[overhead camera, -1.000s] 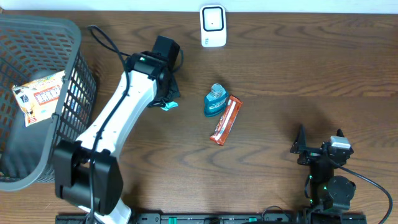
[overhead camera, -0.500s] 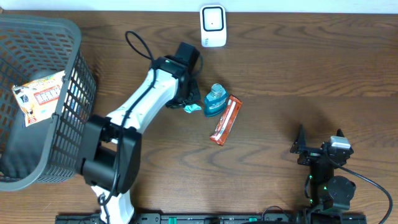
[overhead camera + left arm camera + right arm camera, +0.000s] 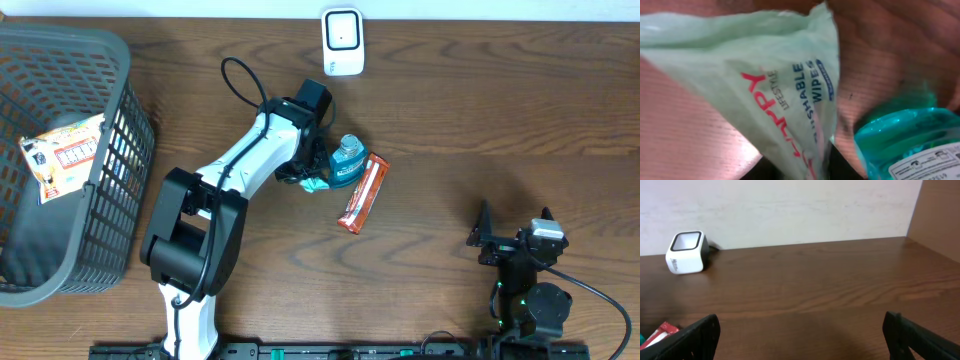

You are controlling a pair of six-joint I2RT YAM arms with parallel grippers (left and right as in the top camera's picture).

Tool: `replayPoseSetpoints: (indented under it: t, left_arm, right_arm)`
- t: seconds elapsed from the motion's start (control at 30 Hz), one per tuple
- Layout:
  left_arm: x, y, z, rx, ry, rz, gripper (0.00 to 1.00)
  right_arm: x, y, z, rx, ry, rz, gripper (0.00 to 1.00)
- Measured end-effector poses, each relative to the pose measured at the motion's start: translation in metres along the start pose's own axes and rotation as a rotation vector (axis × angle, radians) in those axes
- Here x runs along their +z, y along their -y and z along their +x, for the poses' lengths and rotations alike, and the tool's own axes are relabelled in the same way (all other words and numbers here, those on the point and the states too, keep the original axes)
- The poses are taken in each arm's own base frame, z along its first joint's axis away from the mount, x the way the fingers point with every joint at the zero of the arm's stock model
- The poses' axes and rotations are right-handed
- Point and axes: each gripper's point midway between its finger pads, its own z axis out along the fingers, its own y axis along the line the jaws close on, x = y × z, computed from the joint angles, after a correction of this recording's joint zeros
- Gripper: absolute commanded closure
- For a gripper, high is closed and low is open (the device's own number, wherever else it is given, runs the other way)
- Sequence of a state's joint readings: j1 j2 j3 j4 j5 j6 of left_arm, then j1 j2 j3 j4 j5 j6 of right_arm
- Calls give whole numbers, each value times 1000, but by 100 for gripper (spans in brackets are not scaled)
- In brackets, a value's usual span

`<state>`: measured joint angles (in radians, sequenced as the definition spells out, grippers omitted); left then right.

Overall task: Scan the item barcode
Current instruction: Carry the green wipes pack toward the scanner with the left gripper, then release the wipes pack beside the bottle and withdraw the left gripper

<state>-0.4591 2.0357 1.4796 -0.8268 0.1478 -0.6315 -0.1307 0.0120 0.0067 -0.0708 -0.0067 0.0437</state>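
Note:
A pale green wipes packet (image 3: 765, 75) with red and blue lettering fills the left wrist view, its lower end lying between my left gripper's (image 3: 822, 172) dark fingers. The view is too close and blurred to show whether the fingers still press on it. From overhead, my left gripper (image 3: 310, 178) is right beside the blue bottle (image 3: 346, 162), with the packet's teal edge (image 3: 316, 183) under it. An orange snack bar (image 3: 362, 193) lies against the bottle. The white scanner (image 3: 342, 40) stands at the back. My right gripper (image 3: 515, 228) rests open and empty at the front right.
A grey mesh basket (image 3: 125, 150) at the left holds a printed packet (image 3: 62, 155). The right wrist view shows the scanner (image 3: 686, 252) by the white wall, and the snack bar's red end (image 3: 660, 332) at the lower left.
My left arm swung right with the wipes packet, from near the basket up to the blue bottle. The right arm has not moved.

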Motion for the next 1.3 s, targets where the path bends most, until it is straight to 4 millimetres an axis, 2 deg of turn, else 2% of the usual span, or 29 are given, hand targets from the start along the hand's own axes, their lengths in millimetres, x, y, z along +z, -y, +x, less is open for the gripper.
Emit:
replayPoseSetpoints:
  t: [0.07,0.13,0.37,0.53,0.63,0.8,0.97,1.13,1.3]
  left_arm:
    - [0,-1,2,0,-7,-3,31]
    - [0,-3,4,-4,-18,-11,24]
    - [-6,-9,13,-10,-45,-33,15]
    - [-49,-3,9,1,37,20,7]
    - [-85,-2,5,8,126,58,2]
    - [-142,-10,-2,10,295,85,1]
    - [-186,-24,-8,6,431,96,2]
    - [-226,-49,-19,-36,558,88,2]
    - [-288,-75,-44,-81,714,97,2]
  right_arm:
    - [0,0,0,0,0,0,1]
    - [0,0,0,0,0,0,1]
    - [0,0,0,0,0,0,1]
    - [0,0,0,0,0,0,1]
    - [0,0,0,0,0,0,1]
    - [0,0,0,0,0,0,1]
    - [0,0,0,0,0,0,1]
    - [0,0,0,0,0,0,1]
    - [0,0,0,0,0,0,1]
